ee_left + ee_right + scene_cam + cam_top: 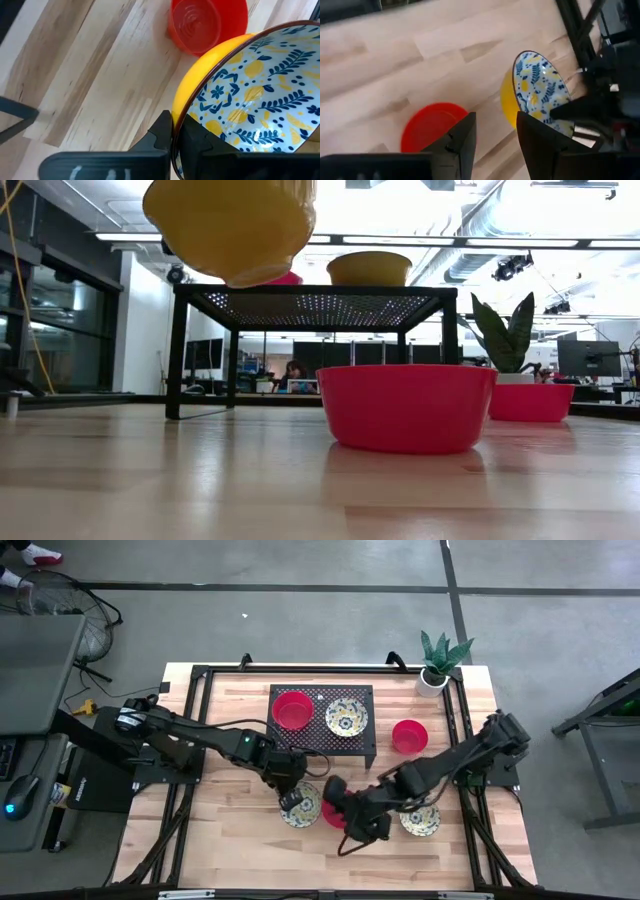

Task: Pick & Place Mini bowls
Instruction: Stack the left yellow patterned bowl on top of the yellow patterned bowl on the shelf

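Observation:
My left gripper (292, 798) is shut on a cream-yellow mini bowl (303, 807) with a blue floral inside. That bowl hangs above the table's near middle and shows high up in the low view (230, 225). My right gripper (350, 820) stands open just right of it, above a red mini bowl (432, 127) that sits on its base on the table (408, 408). Nothing is between the right fingers (465, 137). A second patterned bowl (420, 821) sits near the right. Another red bowl (410, 735) sits farther back. My left gripper pinches the patterned bowl's rim (175, 107), one finger (200, 142) inside on the floral face and one (161, 131) outside on the yellow wall. The fingers slant down from the table's left. The bowl is lifted clear of the table and tilted.
A black perforated rack (362, 745) stands at the far middle with a red bowl (292, 710) and a patterned bowl (347, 718) on top. A potted plant (437, 665) stands at the far right corner. Bare wood lies along the near left.

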Robot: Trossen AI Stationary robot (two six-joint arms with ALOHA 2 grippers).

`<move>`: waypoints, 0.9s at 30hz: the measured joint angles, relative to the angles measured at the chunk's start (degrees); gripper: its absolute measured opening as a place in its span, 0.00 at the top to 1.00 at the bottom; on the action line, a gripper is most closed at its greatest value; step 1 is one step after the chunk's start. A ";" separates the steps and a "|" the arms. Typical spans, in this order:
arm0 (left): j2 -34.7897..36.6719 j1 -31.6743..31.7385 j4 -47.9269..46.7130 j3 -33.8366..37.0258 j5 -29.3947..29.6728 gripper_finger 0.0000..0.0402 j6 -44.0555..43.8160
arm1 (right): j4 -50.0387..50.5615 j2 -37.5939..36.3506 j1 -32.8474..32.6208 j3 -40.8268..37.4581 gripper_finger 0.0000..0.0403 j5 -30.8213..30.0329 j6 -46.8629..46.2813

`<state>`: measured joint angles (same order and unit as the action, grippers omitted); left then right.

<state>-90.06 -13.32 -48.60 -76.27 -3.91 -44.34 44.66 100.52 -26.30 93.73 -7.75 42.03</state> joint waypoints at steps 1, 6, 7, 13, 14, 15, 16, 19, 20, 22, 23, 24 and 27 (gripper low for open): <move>0.00 0.00 0.00 0.00 0.15 0.99 0.39 | -0.44 0.85 0.00 0.64 0.68 -0.53 1.05; 0.00 1.19 0.85 0.00 0.13 0.99 1.00 | -3.22 3.24 0.02 1.43 0.68 -4.10 5.26; 0.00 1.51 1.49 0.00 0.27 0.99 1.10 | -3.85 3.56 0.04 1.40 0.68 -5.01 5.44; 0.02 2.25 3.99 0.00 0.22 0.99 2.45 | -3.82 5.35 0.69 1.34 0.68 -5.77 4.54; 0.02 2.23 3.91 0.00 0.23 0.99 2.32 | -4.02 5.56 0.82 1.34 0.68 -5.93 4.53; 0.02 2.19 3.38 0.00 0.23 0.99 2.30 | -4.11 5.71 0.85 1.34 0.68 -5.96 4.52; 0.02 2.16 2.67 0.00 0.21 0.99 2.28 | -4.14 5.73 0.85 1.34 0.68 -6.09 4.48; 0.02 2.19 2.55 0.02 -0.28 0.99 2.37 | -4.29 5.73 0.83 1.20 0.68 -5.62 4.50; 0.02 2.19 2.55 0.02 -0.35 0.99 2.76 | -4.11 5.73 0.86 1.09 0.68 -5.35 4.51; 0.02 2.19 2.59 0.02 -0.64 0.99 4.13 | -2.83 5.73 0.90 1.03 0.68 -4.46 4.54; 0.02 2.23 2.68 0.02 -0.70 0.99 4.46 | -2.47 5.73 0.92 1.01 0.68 -3.87 4.74; 0.02 2.23 2.78 0.02 -0.71 0.99 4.57 | -2.14 5.73 1.06 1.03 0.68 -3.48 4.98; 0.02 2.23 2.73 0.04 -0.28 0.99 3.62 | -1.63 5.73 1.34 1.03 0.68 -4.04 5.30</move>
<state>-90.04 -11.09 -45.87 -76.23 -4.20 -40.73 43.04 106.26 -24.96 94.76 -11.79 47.33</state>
